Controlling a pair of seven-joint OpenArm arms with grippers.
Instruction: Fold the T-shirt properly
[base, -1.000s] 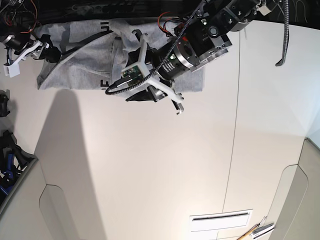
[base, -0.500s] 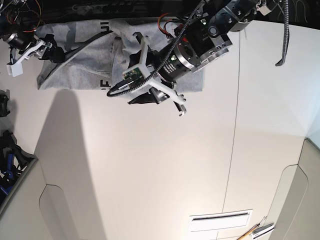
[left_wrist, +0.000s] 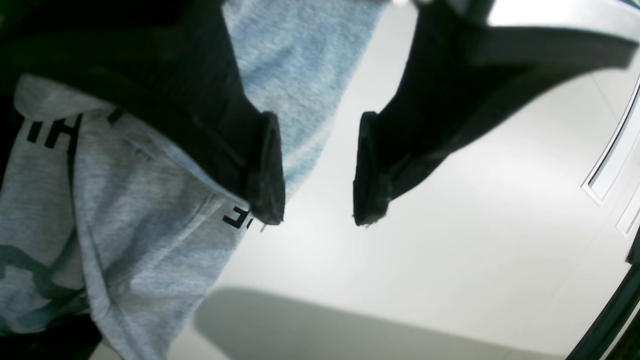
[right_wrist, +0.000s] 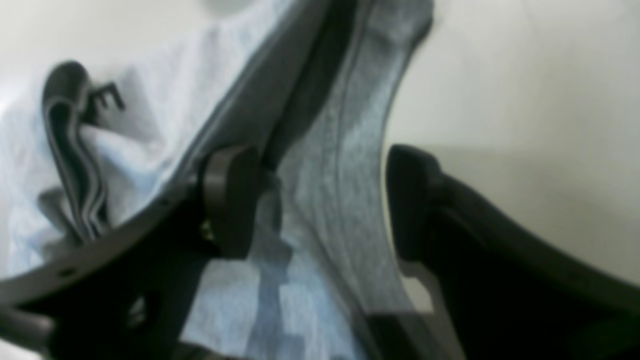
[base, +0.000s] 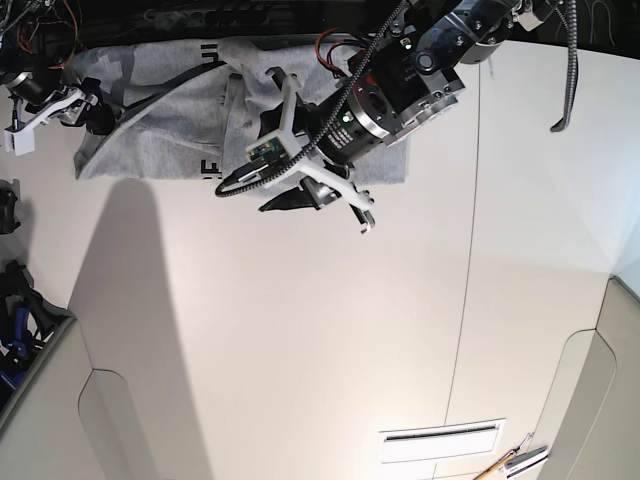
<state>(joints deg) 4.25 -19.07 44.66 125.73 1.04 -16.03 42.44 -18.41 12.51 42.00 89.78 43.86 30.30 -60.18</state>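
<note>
Slightly toward 4 o'clock, your left end effector (left_wrist: 320, 217) shifted; it is part open, your right wide open, both empty. T-shirt (base: 165, 140) spans 9-to-3 at the counter's (base: 300, 350) 11 o'clock; your right end effector (right_wrist: 317, 207) is nearer its 9-o'clock end.

the open claw (right_wrist: 315, 202) straddles the creased grey t-shirt (right_wrist: 330, 150), one fold slanting between its fingers.
</note>
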